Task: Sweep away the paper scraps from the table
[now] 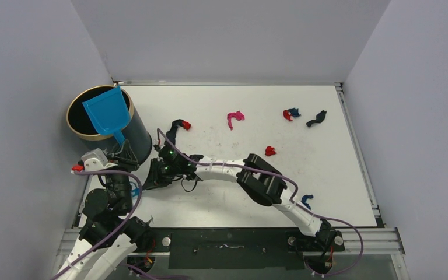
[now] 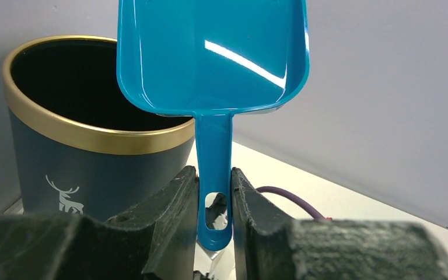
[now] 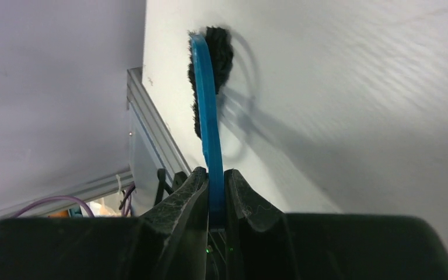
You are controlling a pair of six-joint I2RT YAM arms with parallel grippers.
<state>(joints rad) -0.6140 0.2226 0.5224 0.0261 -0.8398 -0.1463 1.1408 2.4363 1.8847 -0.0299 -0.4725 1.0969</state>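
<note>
Several paper scraps lie on the white table (image 1: pixel 332 169): a black and red one (image 1: pixel 178 125), a magenta one (image 1: pixel 234 118), a red and blue one (image 1: pixel 290 114), a black one (image 1: pixel 316 119), a red one (image 1: pixel 270 151) and a blue one (image 1: pixel 307 200). My left gripper (image 1: pixel 121 146) (image 2: pixel 214 198) is shut on the handle of the blue dustpan (image 1: pixel 108 111) (image 2: pixel 210 52), held tilted over the bin. My right gripper (image 1: pixel 153 177) (image 3: pixel 216 186) is shut on the blue brush (image 3: pixel 208 116), whose black bristles (image 3: pixel 220 55) are near the table's left edge.
A dark bin with a gold rim (image 1: pixel 140 137) (image 2: pixel 93 157) stands at the table's far left corner. Pale grey walls close in three sides. A metal rail (image 3: pixel 151 119) runs along the table's edge. My right arm (image 1: pixel 256 175) stretches across the near part of the table.
</note>
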